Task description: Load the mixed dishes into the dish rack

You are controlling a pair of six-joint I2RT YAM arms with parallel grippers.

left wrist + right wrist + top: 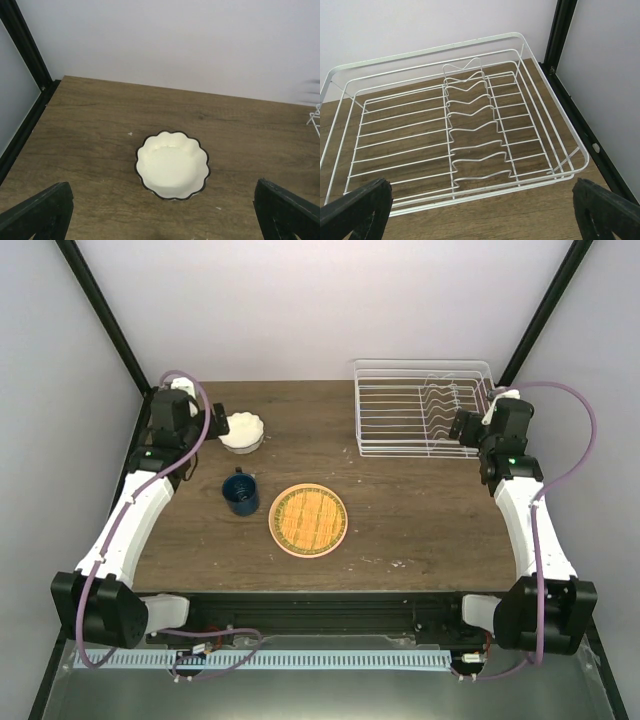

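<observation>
The small white scallop-edged bowl [243,430] sits at the back left of the table; in the left wrist view it [172,165] lies just ahead of my left gripper [162,235], between the wide-open fingers [40,215]. My left gripper [213,422] is empty. The dark blue mug [240,493] stands upright nearer the middle. The orange plate [308,517] lies on the pink plate [308,555], whose rim shows around it. The white wire dish rack [421,364] is at the back right and empty [490,190]. My right gripper [463,427] [480,232] is open beside its right end.
Black frame posts [100,310] [545,310] stand at both back corners. A black rail [580,125] runs along the table's right edge next to the rack. Bare wooden table [430,515] lies between the plates and the rack.
</observation>
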